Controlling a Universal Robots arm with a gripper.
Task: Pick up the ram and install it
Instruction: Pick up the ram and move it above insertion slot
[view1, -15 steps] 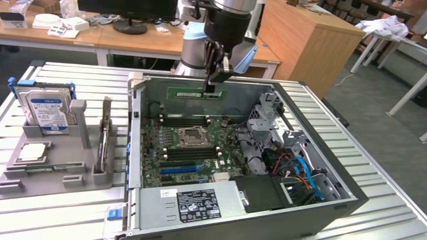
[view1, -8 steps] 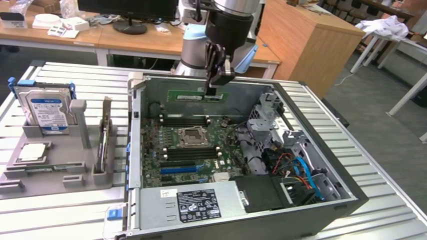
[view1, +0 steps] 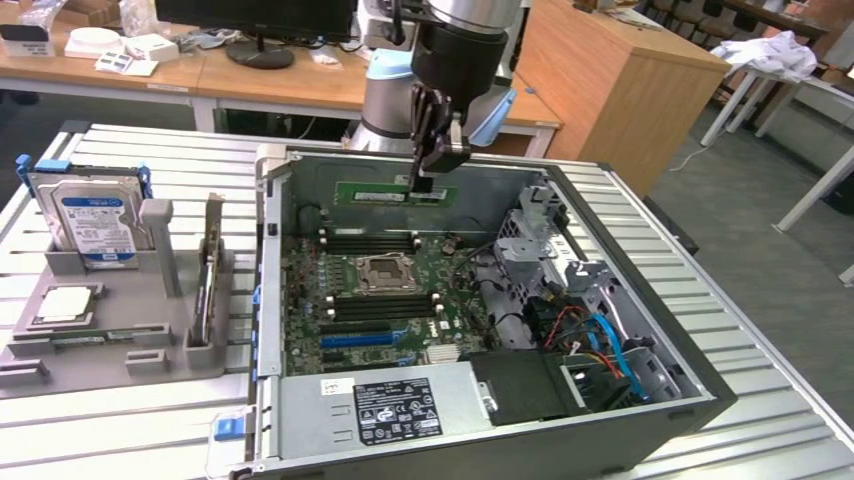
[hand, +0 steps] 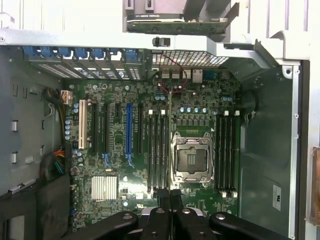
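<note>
The ram (view1: 378, 193) is a narrow green stick that hangs level above the open computer case, near its far wall. My gripper (view1: 430, 184) is shut on it just right of its middle from above. In the wrist view the ram (hand: 170, 125) shows edge-on as a thin line running away from my gripper (hand: 170, 199). Its edge lies over the bank of dark memory slots (hand: 157, 150) beside the CPU socket (hand: 191, 160), well clear of the motherboard (view1: 340, 300). A second bank of slots (hand: 225, 150) sits on the socket's other side.
The case's metal walls (view1: 271, 300) ring the board, with a power supply (view1: 394, 408) in front and a drive cage with cables (view1: 587, 320) on the exterior view's right. A grey fixture (view1: 160, 250) on that view's left holds a blue-labelled hard drive (view1: 91, 222) and a square CPU chip (view1: 64, 303).
</note>
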